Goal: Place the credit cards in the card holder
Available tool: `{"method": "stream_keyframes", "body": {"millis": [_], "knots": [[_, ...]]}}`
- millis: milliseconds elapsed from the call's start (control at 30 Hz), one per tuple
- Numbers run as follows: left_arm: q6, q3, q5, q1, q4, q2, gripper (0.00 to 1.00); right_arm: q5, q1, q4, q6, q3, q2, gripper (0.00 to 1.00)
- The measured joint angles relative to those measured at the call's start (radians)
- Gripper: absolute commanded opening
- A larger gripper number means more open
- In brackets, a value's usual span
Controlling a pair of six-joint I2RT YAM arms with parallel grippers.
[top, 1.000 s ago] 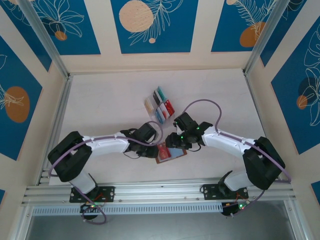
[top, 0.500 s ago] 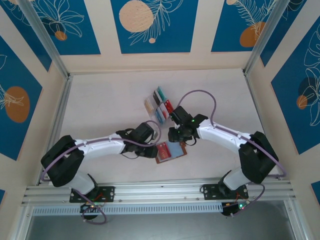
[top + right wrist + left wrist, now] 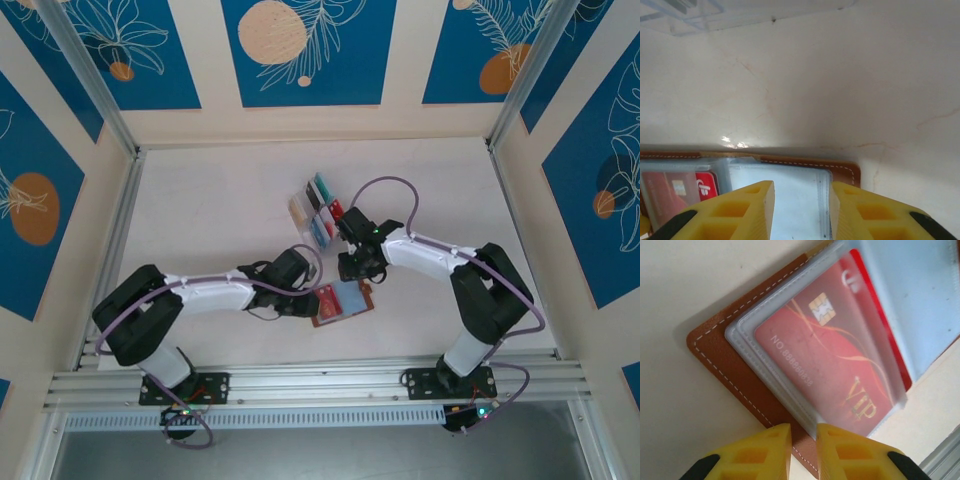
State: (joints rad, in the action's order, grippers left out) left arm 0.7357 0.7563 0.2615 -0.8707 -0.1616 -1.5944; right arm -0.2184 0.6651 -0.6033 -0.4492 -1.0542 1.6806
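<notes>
The brown leather card holder (image 3: 341, 302) lies open on the table. A red credit card (image 3: 825, 355) sits in its clear pocket, with a pale blue leaf (image 3: 910, 295) beside it. My left gripper (image 3: 803, 432) is shut on the card holder's near leather edge (image 3: 730, 375) and pocket corner; from above it (image 3: 307, 300) is at the holder's left side. My right gripper (image 3: 802, 192) is open, nothing between its fingers, hovering over the pale blue leaf (image 3: 790, 200) just behind the holder (image 3: 356, 270). Several more credit cards (image 3: 318, 210) stand in a clear rack.
The clear slotted rack (image 3: 690, 12) stands close behind the right gripper. Aluminium rails (image 3: 110, 250) border the white table on the left and along the front (image 3: 320, 385). Bare table lies left and right of the arms.
The right gripper has drawn back from over the holder toward the rack and its jaws have narrowed. The left gripper has stayed clamped on the holder's edge.
</notes>
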Motion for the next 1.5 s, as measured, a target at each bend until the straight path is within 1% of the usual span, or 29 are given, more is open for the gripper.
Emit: {"method": "stream_keyframes", "body": {"millis": [233, 500, 633, 767, 1000, 1067, 1133, 1200, 1233, 1367, 1500], "knots": [[0.016, -0.003, 0.014, 0.0, 0.031, -0.014, 0.2, 0.035, 0.003, 0.013, 0.005, 0.0, 0.037, 0.36], [0.018, -0.01, 0.022, 0.002, 0.055, -0.018, 0.2, 0.024, 0.007, 0.008, -0.027, -0.004, 0.071, 0.41], [0.018, -0.016, 0.022, 0.002, 0.063, -0.015, 0.2, 0.017, 0.009, 0.006, -0.053, -0.008, 0.078, 0.4], [0.018, -0.025, 0.022, 0.003, 0.072, -0.01, 0.2, 0.016, 0.011, -0.005, -0.083, -0.019, 0.091, 0.36], [0.018, -0.03, 0.022, 0.005, 0.079, -0.01, 0.19, 0.03, 0.018, 0.016, -0.134, 0.002, 0.077, 0.14], [0.018, -0.03, 0.022, 0.005, 0.079, -0.01, 0.19, 0.044, 0.019, 0.021, -0.144, 0.014, 0.066, 0.09], [0.018, -0.03, 0.021, 0.005, 0.079, -0.011, 0.19, 0.06, 0.022, 0.024, -0.153, 0.024, 0.058, 0.07], [0.017, -0.03, 0.021, 0.005, 0.079, -0.011, 0.19, 0.077, 0.024, 0.022, -0.157, 0.033, 0.048, 0.01], [0.017, -0.03, 0.021, 0.005, 0.079, -0.012, 0.19, 0.082, 0.025, 0.02, -0.159, 0.038, 0.043, 0.0], [0.017, -0.03, 0.021, 0.005, 0.081, -0.014, 0.19, 0.11, 0.024, -0.002, -0.161, 0.051, 0.021, 0.0], [0.018, -0.03, 0.022, 0.006, 0.087, -0.017, 0.19, 0.163, 0.019, -0.016, -0.161, 0.053, -0.004, 0.0]]}}
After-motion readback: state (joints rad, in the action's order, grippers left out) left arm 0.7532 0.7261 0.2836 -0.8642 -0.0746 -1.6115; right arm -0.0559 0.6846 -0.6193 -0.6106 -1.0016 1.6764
